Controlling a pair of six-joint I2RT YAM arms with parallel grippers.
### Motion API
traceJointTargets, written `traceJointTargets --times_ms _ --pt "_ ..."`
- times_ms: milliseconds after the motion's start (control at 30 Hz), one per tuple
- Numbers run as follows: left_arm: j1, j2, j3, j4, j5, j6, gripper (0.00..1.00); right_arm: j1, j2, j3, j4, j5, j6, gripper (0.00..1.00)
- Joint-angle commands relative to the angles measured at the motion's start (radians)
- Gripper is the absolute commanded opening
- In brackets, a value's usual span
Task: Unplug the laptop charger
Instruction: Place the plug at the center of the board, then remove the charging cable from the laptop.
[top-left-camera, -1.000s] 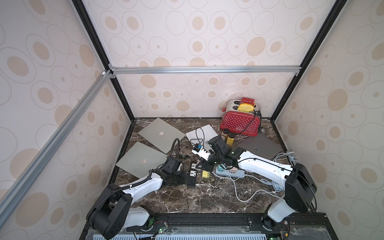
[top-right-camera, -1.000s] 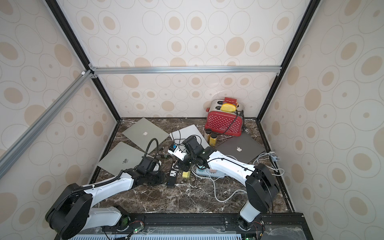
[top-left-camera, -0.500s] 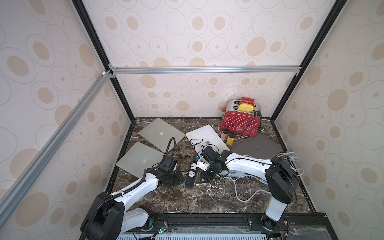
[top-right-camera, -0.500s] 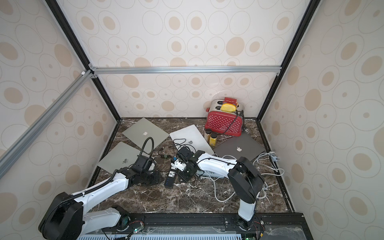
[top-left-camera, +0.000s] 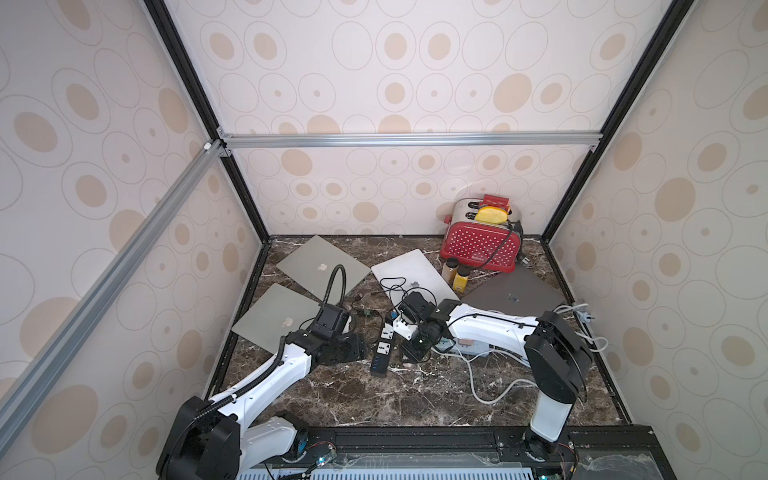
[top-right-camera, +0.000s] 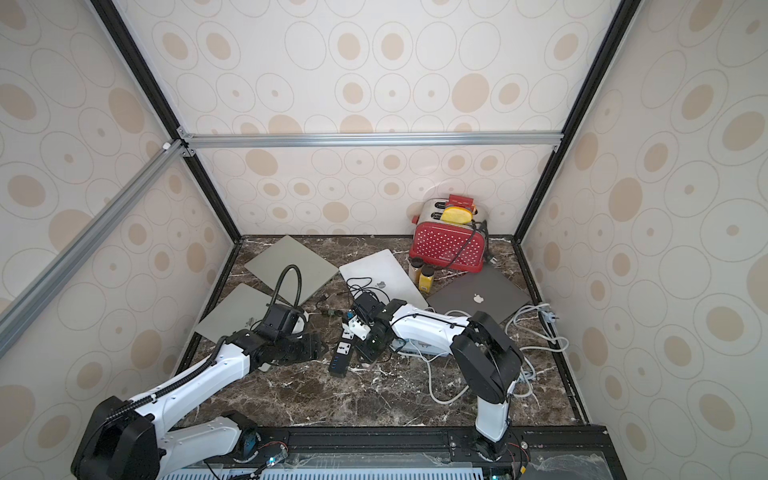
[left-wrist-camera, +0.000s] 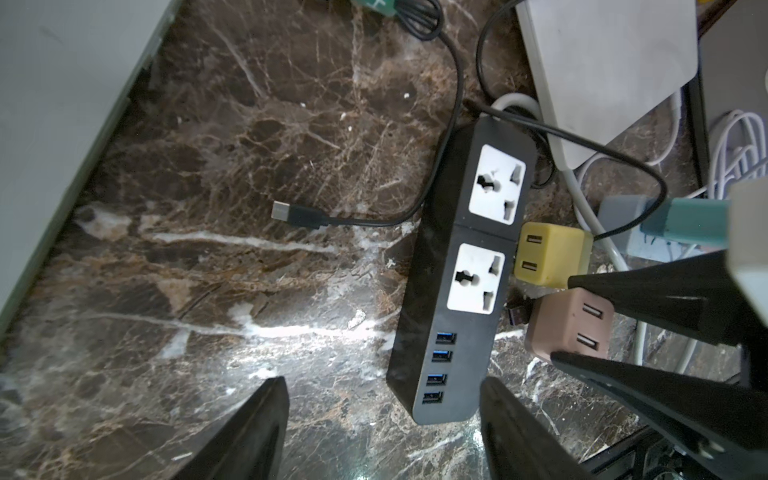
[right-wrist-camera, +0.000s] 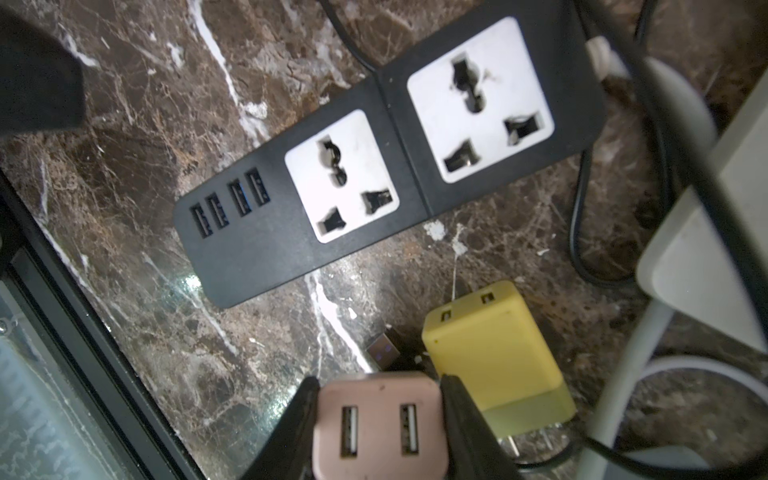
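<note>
- My right gripper (right-wrist-camera: 380, 380): clamped on the pink charger (right-wrist-camera: 376, 428), one finger on each side.
- Pink charger: out of the black power strip (left-wrist-camera: 467, 365), just beside its long edge, next to a yellow charger (right-wrist-camera: 490, 345).
- Power strip: flat on the marble table (left-wrist-camera: 249, 166); both sockets bare.
- My left gripper (left-wrist-camera: 382, 384): fingers spread, gripping nothing, at the strip's USB end.

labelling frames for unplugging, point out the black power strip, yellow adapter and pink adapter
black power strip (left-wrist-camera: 471, 357): left wrist view, black top beside the usb ports
yellow adapter (right-wrist-camera: 490, 345): right wrist view, broad yellow face
pink adapter (right-wrist-camera: 377, 428): right wrist view, port face, between its two usb ports
</note>
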Motion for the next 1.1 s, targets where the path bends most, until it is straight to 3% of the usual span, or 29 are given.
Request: traceJointTargets --times_ms 0,167,400,567,700,767,867,1067 --pt "0.004 -0.001 0.064 -0.083 -0.016 0.066 0.77 0.008 0.01 0.027 0.012 0.034 0.003 0.49" --pt "0.003 -0.026 0.102 -0.129 -0.028 0.103 0.81 0.008 -0.005 0.053 0.011 0.034 0.001 0.59" --pt "0.004 0.001 0.117 -0.115 0.004 0.115 0.84 -0.002 -0.05 0.087 -0.048 0.053 -0.008 0.65" --pt "0.002 0.063 0.125 -0.049 0.014 0.111 0.86 -0.113 -0.215 0.081 -0.12 0.063 0.017 0.68" --pt "-0.013 0.137 0.195 0.01 0.035 0.108 0.88 -0.221 -0.301 0.119 -0.255 0.164 -0.044 0.71" --pt "-0.029 0.191 0.262 0.014 0.036 0.127 0.88 -0.299 -0.328 0.129 -0.296 0.215 -0.075 0.72" --pt "-0.052 0.3 0.403 0.017 0.047 0.158 0.89 -0.427 -0.313 0.129 -0.277 0.185 -0.102 0.73" --pt "-0.057 0.612 0.739 -0.008 0.095 0.219 0.88 -0.493 -0.128 0.227 -0.226 0.1 -0.13 0.71"
